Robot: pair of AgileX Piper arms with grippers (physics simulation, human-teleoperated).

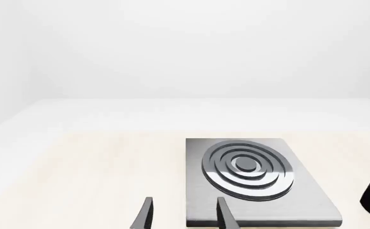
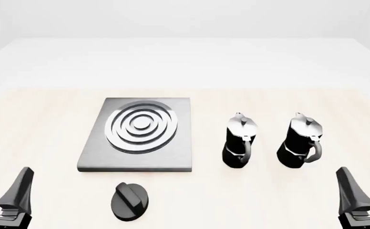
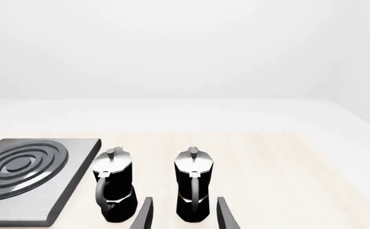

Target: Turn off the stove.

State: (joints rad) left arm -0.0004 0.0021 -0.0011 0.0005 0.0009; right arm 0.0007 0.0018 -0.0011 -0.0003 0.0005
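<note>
Pale wooden bench (image 2: 45, 133) carrying grey stove (image 2: 136, 135) left of centre; two moka pots (image 2: 239, 140) standing to its right; black knob (image 2: 130, 201) lying just before stove; left claw (image 2: 0, 191), right claw (image 2: 365, 191) hovering spread, gripping nothing
</note>
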